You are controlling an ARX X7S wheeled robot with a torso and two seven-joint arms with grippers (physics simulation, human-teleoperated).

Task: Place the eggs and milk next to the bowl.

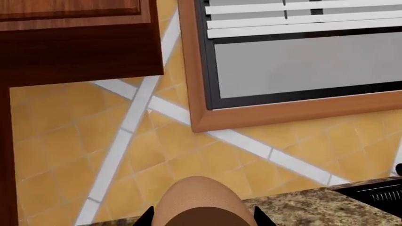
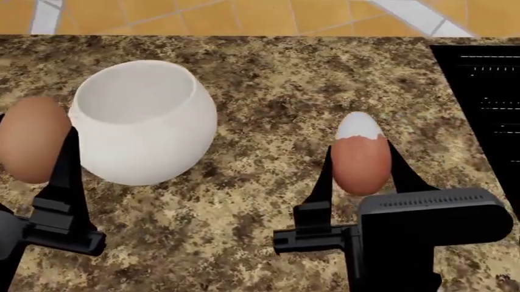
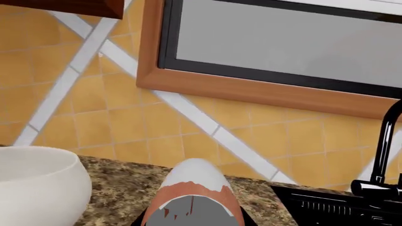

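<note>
The white bowl [image 2: 142, 121] stands on the granite counter at the left of the head view; it also shows in the right wrist view [image 3: 37, 183]. My left gripper [image 2: 33, 137] is shut on the plain tan-brown egg [image 2: 31, 146], just left of the bowl; the left wrist view shows this egg [image 1: 197, 200] between the black fingertips [image 1: 146, 215]. My right gripper [image 2: 360, 155] is shut on the reddish-brown, white-capped egg [image 2: 360, 164], to the right of the bowl; the egg also shows in the right wrist view [image 3: 195, 188]. The milk is out of view.
A black sink [image 2: 488, 103] lies at the counter's right, with a black faucet [image 3: 386, 141] behind it. The yellow tiled wall [image 1: 188, 155], a wood-framed window [image 1: 301, 70] and a dark wood cabinet [image 1: 75, 37] stand behind the counter.
</note>
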